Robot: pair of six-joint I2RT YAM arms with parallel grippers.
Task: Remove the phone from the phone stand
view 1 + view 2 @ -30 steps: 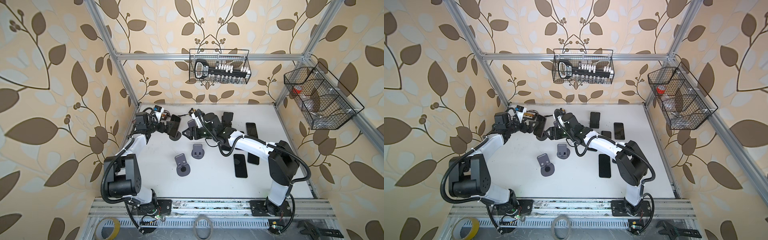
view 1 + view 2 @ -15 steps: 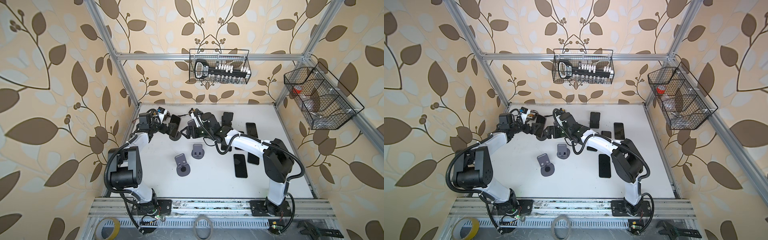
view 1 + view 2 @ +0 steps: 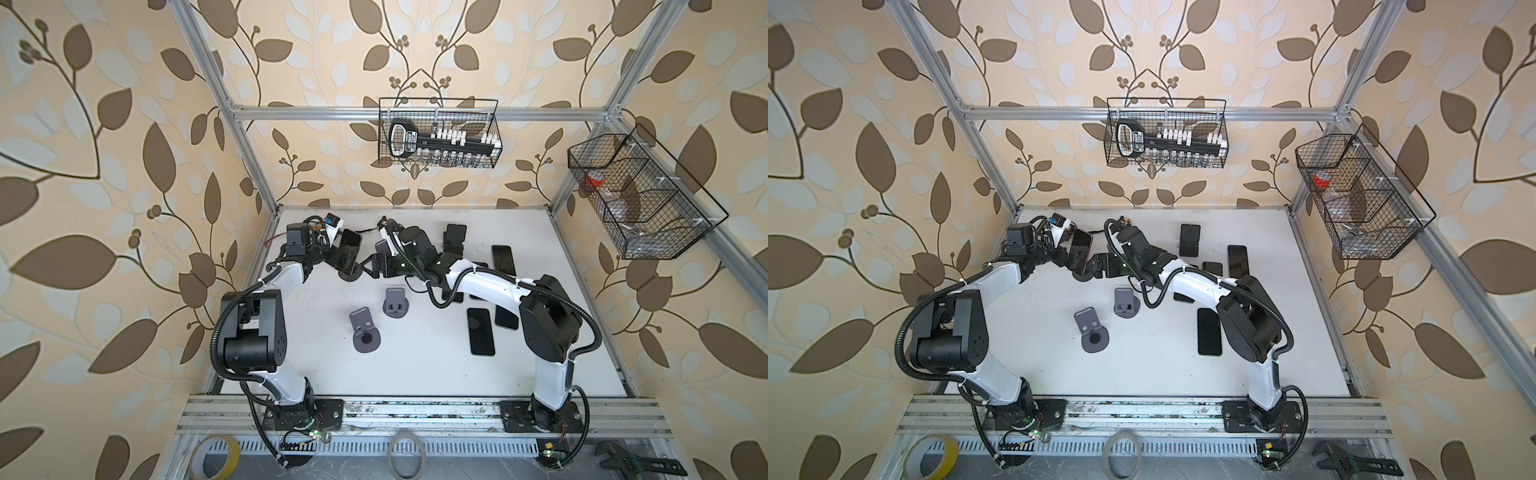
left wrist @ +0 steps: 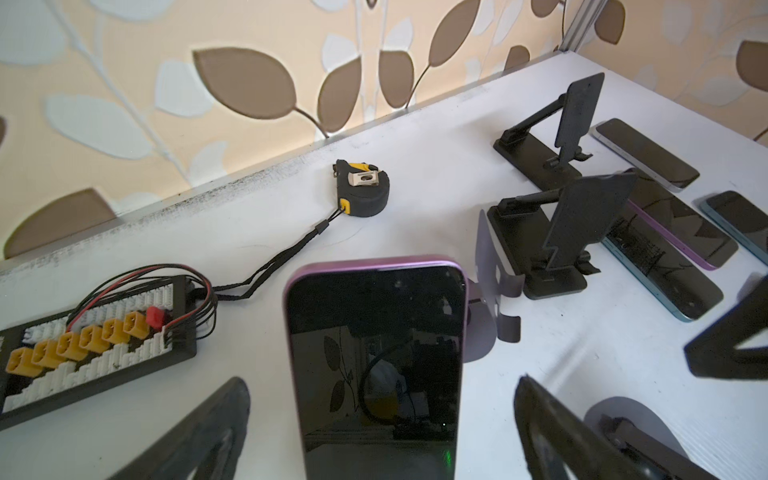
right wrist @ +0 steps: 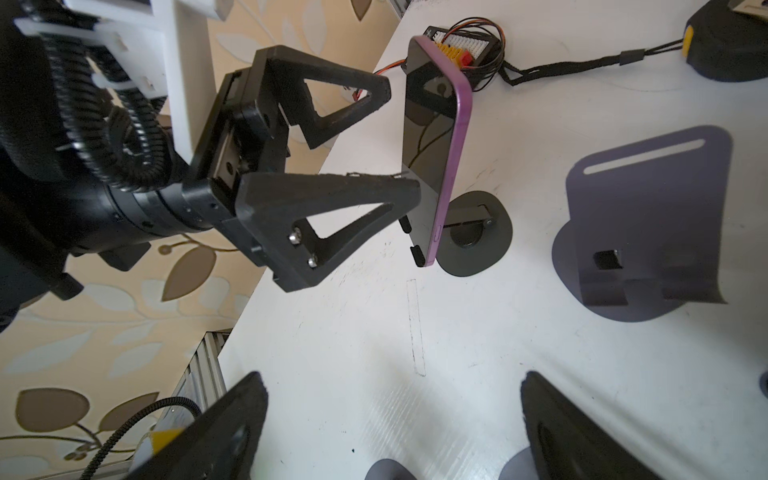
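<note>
Purple phone (image 5: 430, 124) is propped upright, slightly reclined, on the phone stand (image 5: 494, 245) toward the back left of the table (image 3: 415, 374), its lower edge caught in the two lip hooks. The left gripper (image 5: 397, 141) is presented wide open to the screen, fingers (image 5: 332, 195) spread wider than the phone, nothing gripped. Whether the nearer tip touches the glass cannot be told. The right gripper (image 5: 390, 384) is also open and empty, poised near the base. Step judged: the grasp. The left jaws should be advanced until both long edges are flanked, then closed squarely. The phone should be drawn up along the backrest, clear of the hooks. The base is best pinned, lest the stand be dragged.
</note>
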